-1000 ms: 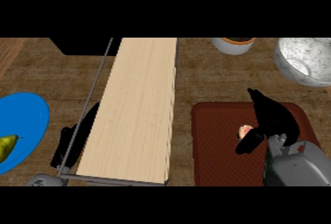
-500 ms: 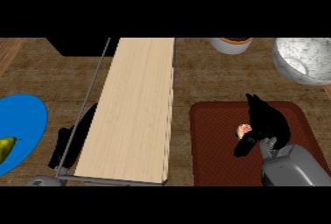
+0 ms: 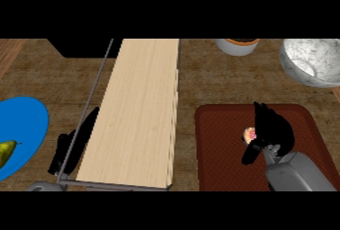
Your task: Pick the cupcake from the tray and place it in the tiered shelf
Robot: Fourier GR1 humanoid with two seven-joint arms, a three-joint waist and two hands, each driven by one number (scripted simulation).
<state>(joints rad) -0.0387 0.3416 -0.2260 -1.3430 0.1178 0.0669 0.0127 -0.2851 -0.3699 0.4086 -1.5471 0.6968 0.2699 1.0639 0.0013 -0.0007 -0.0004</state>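
The cupcake (image 3: 249, 134), pink-topped, sits on the dark red tray (image 3: 219, 148) at the right; only its left part shows. My right hand (image 3: 274, 129) lies over it, fingers stretched away from me and the thumb (image 3: 250, 154) hanging at the cupcake's near left side, so the hand is open around it. The tiered shelf (image 3: 136, 112), with a pale wooden top and a grey wire frame, runs down the middle, left of the tray. My left hand (image 3: 65, 150) rests open at the shelf's left side, partly hidden by its frame.
A blue plate (image 3: 23, 121) with a yellow-green fruit (image 3: 5, 152) lies at the far left. A speckled grey bowl (image 3: 310, 60) stands at the back right, a small pot (image 3: 237, 45) beside it, and a black box (image 3: 79, 47) at the back left.
My right hand has shifted slightly left and towards me on the tray, settling closer over the cupcake. The left hand has stayed still.
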